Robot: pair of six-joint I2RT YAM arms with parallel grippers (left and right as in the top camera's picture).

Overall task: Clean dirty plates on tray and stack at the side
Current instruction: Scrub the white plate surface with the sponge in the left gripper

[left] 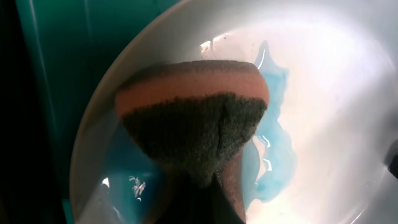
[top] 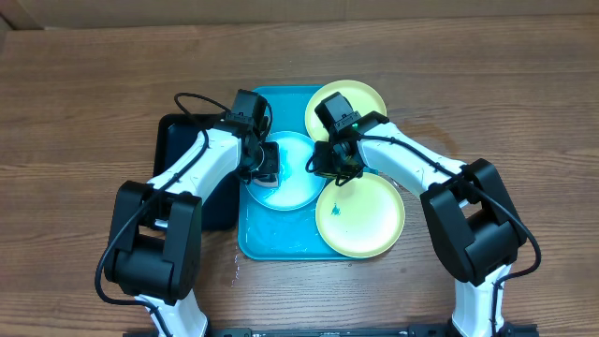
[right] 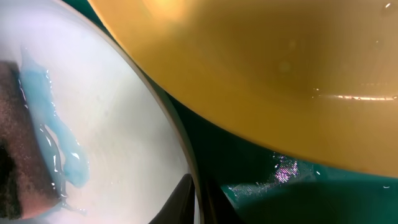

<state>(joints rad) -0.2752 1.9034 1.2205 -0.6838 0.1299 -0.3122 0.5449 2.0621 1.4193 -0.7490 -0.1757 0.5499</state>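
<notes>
A light blue plate lies in the turquoise tray, wet with blue liquid. My left gripper is shut on an orange and dark green sponge and presses it on this plate. My right gripper is shut on the plate's right rim, one finger inside, one outside. Two yellow-green plates lie on the tray: one at the back, one at the front right with a small dark blue smudge. A yellow-green plate fills the top of the right wrist view.
A smaller black tray lies left of the turquoise tray, partly under my left arm. The wooden table stretches around both trays. A wet patch shows on the turquoise tray's floor.
</notes>
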